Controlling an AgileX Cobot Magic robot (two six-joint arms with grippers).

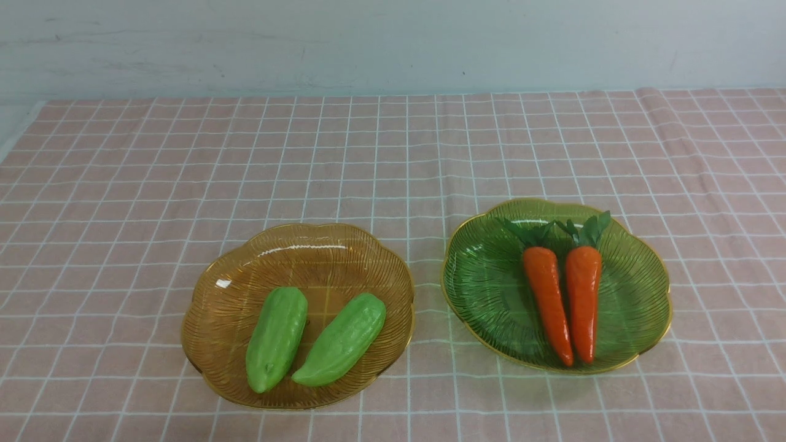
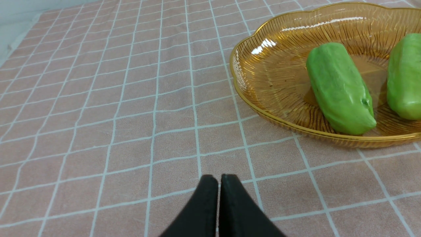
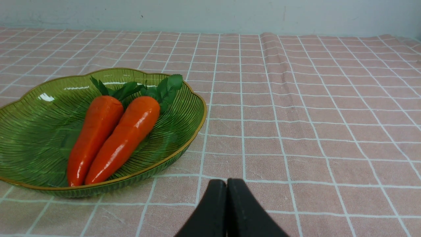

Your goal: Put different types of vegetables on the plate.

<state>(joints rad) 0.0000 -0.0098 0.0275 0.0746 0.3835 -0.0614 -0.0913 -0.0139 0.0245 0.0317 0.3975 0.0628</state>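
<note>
Two light-green gourds, one on the left (image 1: 276,338) and one on the right (image 1: 341,339), lie side by side in an amber ribbed plate (image 1: 233,288). Two orange carrots with leafy tops, left (image 1: 548,302) and right (image 1: 583,301), lie in a green ribbed plate (image 1: 485,276). Neither arm shows in the front view. In the left wrist view my left gripper (image 2: 219,179) is shut and empty over the cloth, short of the amber plate (image 2: 263,75) and the nearer gourd (image 2: 338,87). My right gripper (image 3: 226,182) is shut and empty beside the green plate (image 3: 33,131) holding the carrots (image 3: 126,138).
A pink checked cloth (image 1: 393,153) covers the table, with a raised fold (image 3: 273,62) running back on the right. A pale wall (image 1: 393,43) stands behind the table's far edge. The cloth's left edge (image 1: 18,132) shows at the back left.
</note>
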